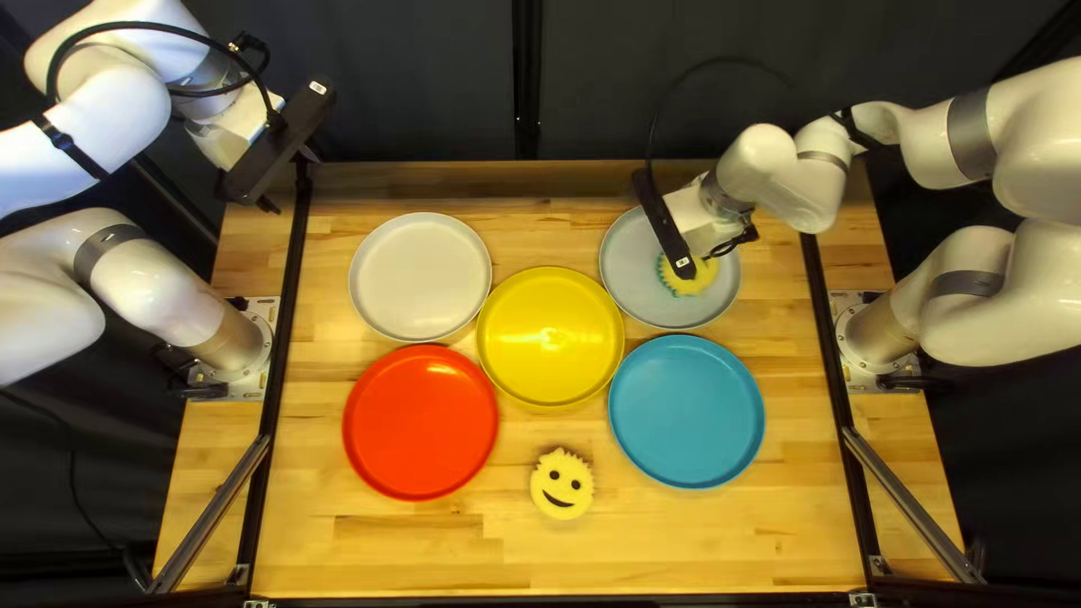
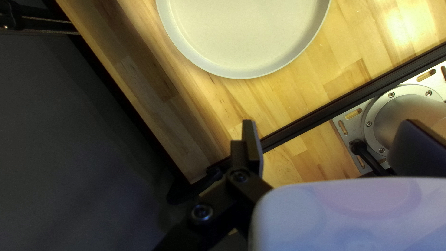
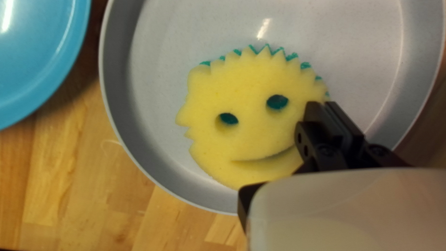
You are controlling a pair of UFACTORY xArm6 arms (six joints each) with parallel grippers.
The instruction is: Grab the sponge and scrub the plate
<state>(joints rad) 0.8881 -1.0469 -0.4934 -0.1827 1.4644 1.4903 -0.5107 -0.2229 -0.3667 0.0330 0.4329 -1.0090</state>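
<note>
Inside the gray plate (image 3: 158,69), at the right of the top left view, the sponge (image 3: 251,97) was seen face up, its edge pinched by the right gripper (image 3: 326,104). Only a small part of the cheek was caught between the two fingers, and most of the foam was left unsupported. A scrub was judged to be under way or about to begin. With so slim a hold, the sponge could be folded, twisted or pulled free once drag was met. If too much force were applied, the plate could be pushed into the yellow plate (image 1: 550,338) or the blue plate (image 1: 687,411) close by; if the stroke were carried too wide, the rim could be struck and tipped. The left gripper (image 1: 292,181), its fingers spread, was held beyond the white plate (image 1: 420,276), and a second sponge (image 1: 561,484) was left unheld on the table (image 1: 676,552).
</note>
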